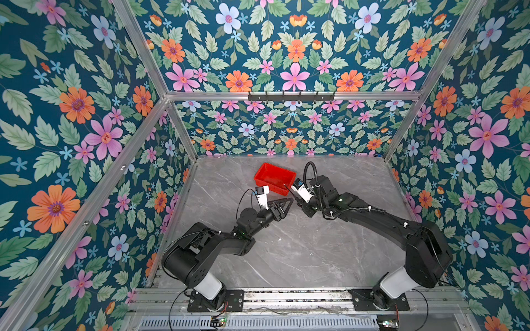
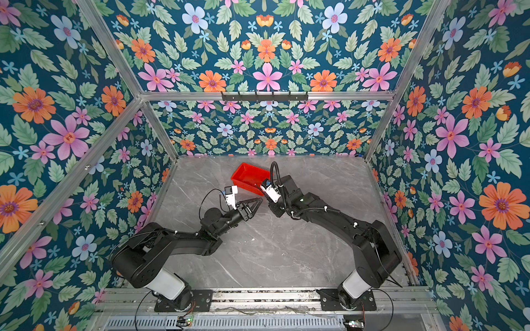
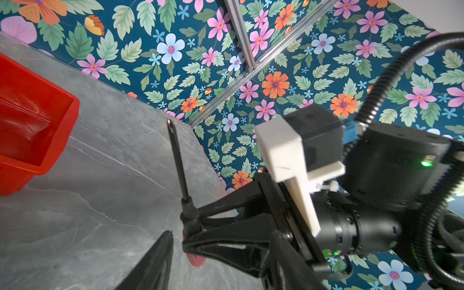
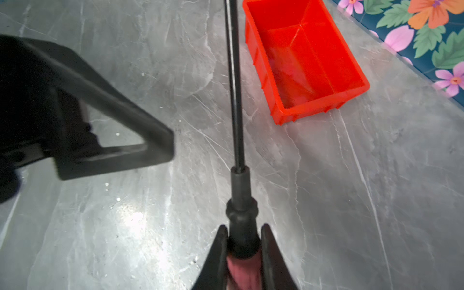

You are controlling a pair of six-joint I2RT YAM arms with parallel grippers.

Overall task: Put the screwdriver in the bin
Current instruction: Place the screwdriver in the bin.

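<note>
Right end effector (image 4: 243, 229) is clenched on the screwdriver (image 4: 236, 105), jaws pinching the red handle right behind the black collar. The shaft sticks out ahead, bare. Left end effector (image 1: 285, 205) carries nothing and sits near the bin (image 4: 313, 45), on the side toward the arm bases; can't tell how wide its jaws stand. Screwdriver is held off the bench (image 4: 125, 226), just beside the bin's long wall, not inside. Bin is empty. Handling, my read: light, stiff, 1 rigid piece, not fragile. The thin shaft looks smooth and round, likely to slip or twist in a pinch, so the thick handle is the place to hold. With that overhang the tip could clip the bin rim. Dropped in, it may roll; the walls should stop it.
</note>
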